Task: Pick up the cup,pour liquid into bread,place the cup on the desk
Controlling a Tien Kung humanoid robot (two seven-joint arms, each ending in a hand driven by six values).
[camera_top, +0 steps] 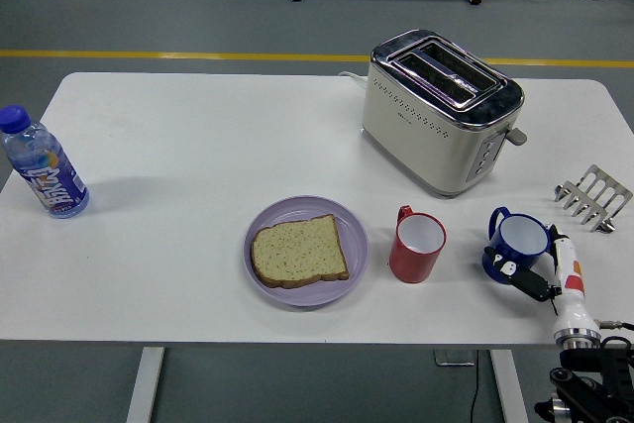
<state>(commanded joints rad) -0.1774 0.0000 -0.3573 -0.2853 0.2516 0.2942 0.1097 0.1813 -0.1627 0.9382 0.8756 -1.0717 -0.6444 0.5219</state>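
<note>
A blue cup (517,239) with a handle stands upright on the white table (198,146) at the right. My right hand (536,272) comes up from the lower right corner and lies against the cup's near right side. A red cup (417,246) stands upright to the left of it, apart from the hand. Left of the red cup, a slice of bread (299,251) lies flat on a purple plate (306,207). My left arm is out of sight.
A cream toaster (440,112) stands behind the cups. A metal toast rack (593,197) sits near the right edge, close behind my right hand. A water bottle (42,164) stands at the far left.
</note>
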